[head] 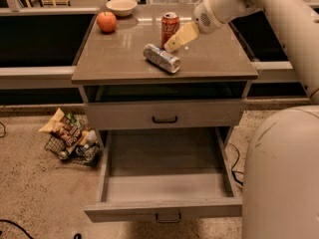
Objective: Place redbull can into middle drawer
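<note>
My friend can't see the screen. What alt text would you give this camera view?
A robot arm's pincer hovers over a grey cabinet top, close above a redbull can lying on its side and in front of an upright red cola can. Below, the middle drawer stands pulled open. An apple and a bowl sit at the back left.

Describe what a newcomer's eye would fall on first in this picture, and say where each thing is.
The wide grey middle drawer stands out first, pulled open low at the front of the cabinet. Next comes the redbull can, lying on its side on the cabinet top. The robot's pale claw reaches in from the right, close to it and to the upright red can.
</note>
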Controlling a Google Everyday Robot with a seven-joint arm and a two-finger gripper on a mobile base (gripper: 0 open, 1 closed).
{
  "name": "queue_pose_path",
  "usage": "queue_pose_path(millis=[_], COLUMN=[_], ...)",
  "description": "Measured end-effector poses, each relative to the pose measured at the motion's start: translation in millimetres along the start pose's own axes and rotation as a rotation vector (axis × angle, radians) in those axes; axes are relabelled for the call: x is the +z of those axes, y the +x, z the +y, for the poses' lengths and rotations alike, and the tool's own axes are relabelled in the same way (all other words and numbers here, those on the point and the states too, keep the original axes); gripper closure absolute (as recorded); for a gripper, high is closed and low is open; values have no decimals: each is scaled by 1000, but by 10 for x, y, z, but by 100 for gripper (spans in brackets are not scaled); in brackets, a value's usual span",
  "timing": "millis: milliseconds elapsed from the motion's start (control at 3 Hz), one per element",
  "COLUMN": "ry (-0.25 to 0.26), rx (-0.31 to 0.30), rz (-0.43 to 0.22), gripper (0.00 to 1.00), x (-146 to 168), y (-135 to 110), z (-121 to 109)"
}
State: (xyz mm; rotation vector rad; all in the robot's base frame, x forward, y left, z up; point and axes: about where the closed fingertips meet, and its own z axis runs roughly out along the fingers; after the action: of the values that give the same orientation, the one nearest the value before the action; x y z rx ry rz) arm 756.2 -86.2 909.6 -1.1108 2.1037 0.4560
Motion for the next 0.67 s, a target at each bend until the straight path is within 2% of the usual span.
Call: queue_pose_path(millis=[667], ry=[66], rx=[124], rz=[24], gripper=[0], x=[428], y=[-65], z=[192])
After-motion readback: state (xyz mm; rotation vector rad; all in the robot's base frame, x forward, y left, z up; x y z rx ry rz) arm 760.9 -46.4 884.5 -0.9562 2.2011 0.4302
